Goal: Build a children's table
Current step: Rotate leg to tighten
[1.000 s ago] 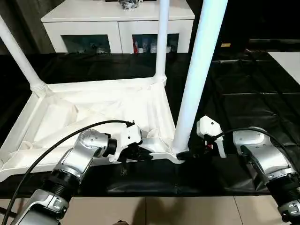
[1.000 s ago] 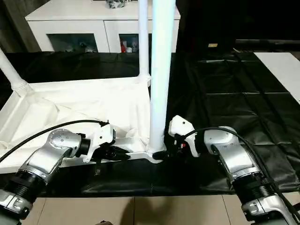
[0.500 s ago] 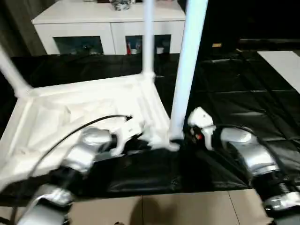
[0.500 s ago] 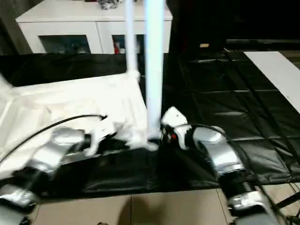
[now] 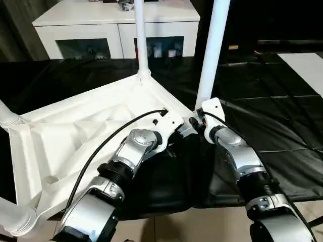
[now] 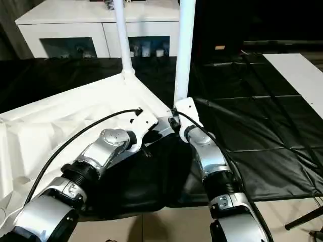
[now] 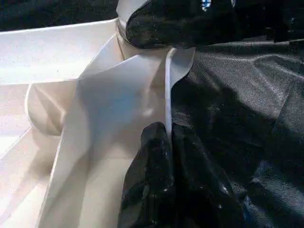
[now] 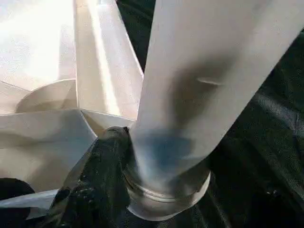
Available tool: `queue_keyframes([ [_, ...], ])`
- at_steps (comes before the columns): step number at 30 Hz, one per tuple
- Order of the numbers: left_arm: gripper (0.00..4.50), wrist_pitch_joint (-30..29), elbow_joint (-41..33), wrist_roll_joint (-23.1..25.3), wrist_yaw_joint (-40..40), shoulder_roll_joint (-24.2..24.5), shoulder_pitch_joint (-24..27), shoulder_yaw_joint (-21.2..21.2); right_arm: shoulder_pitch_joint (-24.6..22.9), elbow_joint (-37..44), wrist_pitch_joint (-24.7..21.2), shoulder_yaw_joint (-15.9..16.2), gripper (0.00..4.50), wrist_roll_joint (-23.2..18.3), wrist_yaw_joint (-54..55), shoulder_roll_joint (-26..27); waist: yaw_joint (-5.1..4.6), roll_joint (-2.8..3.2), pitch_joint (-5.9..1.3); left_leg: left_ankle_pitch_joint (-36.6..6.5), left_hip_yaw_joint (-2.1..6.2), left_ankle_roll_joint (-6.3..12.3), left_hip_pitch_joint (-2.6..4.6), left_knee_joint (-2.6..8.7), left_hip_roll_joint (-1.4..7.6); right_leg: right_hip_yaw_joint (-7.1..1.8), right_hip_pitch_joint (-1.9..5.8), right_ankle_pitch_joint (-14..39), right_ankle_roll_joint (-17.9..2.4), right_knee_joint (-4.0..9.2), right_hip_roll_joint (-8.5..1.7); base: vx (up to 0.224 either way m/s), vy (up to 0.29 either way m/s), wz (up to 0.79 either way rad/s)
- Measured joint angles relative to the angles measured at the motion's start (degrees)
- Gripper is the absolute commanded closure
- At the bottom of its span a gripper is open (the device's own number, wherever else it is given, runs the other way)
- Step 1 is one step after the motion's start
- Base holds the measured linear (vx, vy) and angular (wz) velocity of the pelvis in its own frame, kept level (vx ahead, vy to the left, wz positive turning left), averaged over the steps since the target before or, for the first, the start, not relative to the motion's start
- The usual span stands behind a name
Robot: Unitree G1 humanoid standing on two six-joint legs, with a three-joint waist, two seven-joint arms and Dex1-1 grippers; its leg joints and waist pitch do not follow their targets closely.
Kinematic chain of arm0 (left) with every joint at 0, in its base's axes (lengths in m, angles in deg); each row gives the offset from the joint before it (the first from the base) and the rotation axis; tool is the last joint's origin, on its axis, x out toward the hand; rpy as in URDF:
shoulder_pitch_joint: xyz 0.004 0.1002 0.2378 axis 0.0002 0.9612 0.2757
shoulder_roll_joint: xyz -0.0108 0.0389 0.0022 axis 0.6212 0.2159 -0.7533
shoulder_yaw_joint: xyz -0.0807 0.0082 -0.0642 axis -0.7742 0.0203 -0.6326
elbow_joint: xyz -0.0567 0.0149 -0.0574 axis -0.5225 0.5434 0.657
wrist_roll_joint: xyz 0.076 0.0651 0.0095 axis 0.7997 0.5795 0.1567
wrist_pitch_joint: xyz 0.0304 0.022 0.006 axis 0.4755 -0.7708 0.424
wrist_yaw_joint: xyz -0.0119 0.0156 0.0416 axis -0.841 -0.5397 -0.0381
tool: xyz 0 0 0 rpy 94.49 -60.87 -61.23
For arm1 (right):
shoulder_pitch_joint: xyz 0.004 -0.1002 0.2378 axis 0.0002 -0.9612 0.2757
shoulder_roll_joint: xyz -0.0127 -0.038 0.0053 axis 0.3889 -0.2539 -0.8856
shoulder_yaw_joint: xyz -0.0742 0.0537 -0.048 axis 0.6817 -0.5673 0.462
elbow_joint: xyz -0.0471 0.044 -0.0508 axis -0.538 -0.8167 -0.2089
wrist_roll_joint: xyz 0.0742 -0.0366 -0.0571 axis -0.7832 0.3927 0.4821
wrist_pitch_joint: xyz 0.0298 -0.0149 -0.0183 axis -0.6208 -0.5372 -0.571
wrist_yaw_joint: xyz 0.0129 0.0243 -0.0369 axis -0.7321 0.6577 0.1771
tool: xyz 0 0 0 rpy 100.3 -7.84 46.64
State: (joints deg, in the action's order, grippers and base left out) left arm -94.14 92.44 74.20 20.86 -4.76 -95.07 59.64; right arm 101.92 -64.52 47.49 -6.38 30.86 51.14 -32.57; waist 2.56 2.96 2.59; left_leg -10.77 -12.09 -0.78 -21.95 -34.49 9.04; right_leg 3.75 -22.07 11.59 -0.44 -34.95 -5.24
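Evidently mid-assembly, the white ribbed plastic tabletop (image 5: 86, 121) lies upside down on the black-covered desk (image 5: 282, 111), left claw (image 7: 166, 137) pinched on its rim, right claw (image 8: 111, 142) around the white tapered leg (image 5: 214, 45) at its socket, both turning the whole top.

Large desk (image 5: 262, 101) under black cover, creased, wrinkled near front edge. Directly on cover: children's table top (image 5: 75, 136), white plastic, upside down, ribbed underside up, lying skewed to desk edge, occupying left half of desk. One corner of top overhangs front edge at lower left. Legs (image 5: 212, 50) stand upright from corner sockets. Right half of cover bare. Pale floor (image 5: 202, 227) below front edge. White cabinet (image 5: 116, 30) with glass doors behind desk.
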Motion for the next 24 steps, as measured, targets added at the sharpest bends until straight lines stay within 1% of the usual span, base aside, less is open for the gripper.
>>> queue_keyframes([
  [1, 4.5, 0.3, 0.1, 0.0, -0.3, 0.2, 0.0, 0.1, -0.1, 0.0, 0.4, -0.3, 1.8, -0.1, -0.8, -0.1, 0.0, 0.01, 0.01, 0.0, 0.0, 0.01, 0.0, 0.0, 0.01, 0.0, 0.0, 0.0, 0.0, -0.01, 0.0, 0.0, 0.0, 0.0],
  [2, 4.5, 0.4, 0.1, 0.0, -0.6, 0.4, 0.0, 0.2, -0.3, 0.0, 0.7, -0.5, 1.8, -0.2, -1.4, -0.2, 0.01, 0.0, 0.01, 0.0, 0.0, 0.01, 0.01, 0.0, 0.01, 0.0, 0.0, 0.0, 0.0, -0.02, 0.0, 0.0, 0.0, 0.0],
  [4, 4.5, 1.0, 0.1, -0.1, -1.7, 1.4, 0.1, 0.6, -0.5, 0.3, 1.1, -0.5, 1.45, -1.2, -3.9, -1.0, -0.03, -0.03, 0.03, 0.0, 0.01, 0.01, 0.02, 0.0, 0.03, 0.02, 0.0, 0.0, 0.0, -0.03, 0.01, 0.0, 0.0, 0.0],
  [6, 4.5, 1.8, -0.1, -0.2, -3.2, 2.3, 0.3, 0.6, -0.9, 1.1, 1.2, 0.0, 1.38, -2.0, -7.3, -2.0, -0.25, -0.03, 0.03, 0.0, 0.01, 0.01, 0.02, 0.0, 0.06, 0.02, 0.0, 0.0, 0.0, -0.04, 0.04, 0.0, 0.0, 0.0],
  [7, 4.5, 2.3, -0.5, -0.3, -4.5, 3.2, 0.7, 0.6, -1.3, 2.0, 1.3, 0.9, 1.13, -2.4, -10.0, -3.2, -0.32, -0.04, 0.03, 0.0, 0.02, 0.0, 0.02, 0.01, 0.1, 0.04, 0.0, 0.0, 0.0, -0.04, 0.05, 0.0, 0.0, 0.0],
  [8, 4.5, 2.9, -1.3, -0.5, -6.1, 4.2, 1.4, 0.6, -1.8, 2.8, 1.8, 2.0, 1.13, -2.4, -12.9, -5.0, -0.33, -0.04, 0.04, 0.0, 0.02, 0.0, 0.02, 0.01, 0.11, 0.05, 0.0, 0.0, 0.0, -0.04, 0.06, 0.0, 0.0, 0.0],
  [9, 4.5, 3.6, -2.5, -0.7, -8.1, 5.2, 2.5, 0.6, -2.5, 3.9, 2.5, 3.5, 1.03, -2.4, -16.2, -6.7, -0.27, -0.03, 0.03, 0.0, 0.02, 0.0, 0.03, 0.03, 0.12, 0.06, 0.0, 0.0, 0.0, -0.04, 0.06, 0.0, 0.0, 0.0],
  [10, 4.5, 4.2, -3.8, -0.9, -10.5, 6.2, 3.4, 0.6, -3.4, 4.8, 3.5, 4.7, 1.03, -2.4, -19.6, -8.2, -0.2, -0.03, 0.03, 0.0, 0.02, 0.0, 0.03, 0.03, 0.15, 0.09, 0.0, 0.1, 0.1, -0.06, 0.06, 0.0, 0.0, 0.0],
  [12, 4.5, 5.1, -5.5, -1.6, -14.1, 8.3, 4.9, 0.6, -4.1, 5.9, 4.8, 5.9, 1.03, -2.3, -23.7, -10.2, -0.21, 0.08, 0.0, 0.0, 0.02, 0.0, 0.0, 0.04, 0.17, 0.09, -0.04, 0.1, 0.1, -0.08, 0.08, 0.0, 0.0, 0.0],
  [14, 4.5, 6.0, -10.0, -3.3, -20.7, 11.3, 8.0, 1.4, -6.4, 9.2, 7.2, 7.8, 1.03, -3.1, -31.5, -14.7, 0.29, 0.19, -0.06, 0.0, 0.02, -0.01, 0.0, 0.06, 0.17, 0.09, -0.02, 0.1, 0.2, -0.04, 0.07, 0.0, 0.0, 0.0],
  [16, 4.5, 6.3, -14.3, -5.3, -27.1, 14.6, 10.8, 2.3, -8.4, 11.9, 8.4, 9.3, 1.03, -4.6, -38.7, -17.7, 1.09, 0.29, -0.03, 0.0, 0.02, -0.01, -0.01, 0.08, 0.18, 0.12, -0.04, 0.1, 0.2, -0.06, 0.07, 0.0, 0.0, 0.0],
  [17, 4.5, 6.5, -15.3, -5.9, -28.8, 15.5, 11.6, 2.5, -8.7, 12.4, 8.5, 9.8, 1.03, -4.9, -40.4, -18.3, 1.23, 0.32, -0.02, 0.0, 0.01, -0.01, -0.02, 0.08, 0.19, 0.13, -0.05, 0.1, 0.2, -0.07, 0.07, 0.0, 0.0, 0.0],
  [19, 4.5, 6.6, -18.3, -7.4, -33.3, 17.8, 13.5, 3.1, -9.8, 14.5, 8.9, 11.0, 1.03, -6.6, -45.8, -20.3, 1.94, 0.34, 0.01, 0.0, -0.01, -0.01, -0.05, 0.05, 0.2, 0.11, -0.06, 0.1, 0.2, -0.09, 0.06, 0.0, 0.0, 0.0],
  [21, 4.5, 6.0, -20.2, -7.8, -35.3, 19.1, 14.4, 3.2, -10.2, 15.5, 9.4, 11.7, 1.03, -7.6, -48.7, -21.5, 2.25, 0.3, 0.04, 0.0, -0.05, -0.01, -0.07, 0.02, 0.19, 0.06, -0.05, 0.1, 0.2, -0.08, 0.05, 0.0, 0.0, 0.0],
  [24, 4.5, 5.5, -21.8, -8.7, -37.5, 20.2, 15.3, 3.2, -10.3, 16.5, 9.6, 12.1, 1.03, -8.4, -52.1, -22.5, 2.45, 0.25, 0.07, 0.0, -0.1, -0.01, -0.06, 0.0, 0.18, 0.02, -0.06, 0.1, 0.2, -0.09, 0.04, 0.0, 0.0, 0.0],
])
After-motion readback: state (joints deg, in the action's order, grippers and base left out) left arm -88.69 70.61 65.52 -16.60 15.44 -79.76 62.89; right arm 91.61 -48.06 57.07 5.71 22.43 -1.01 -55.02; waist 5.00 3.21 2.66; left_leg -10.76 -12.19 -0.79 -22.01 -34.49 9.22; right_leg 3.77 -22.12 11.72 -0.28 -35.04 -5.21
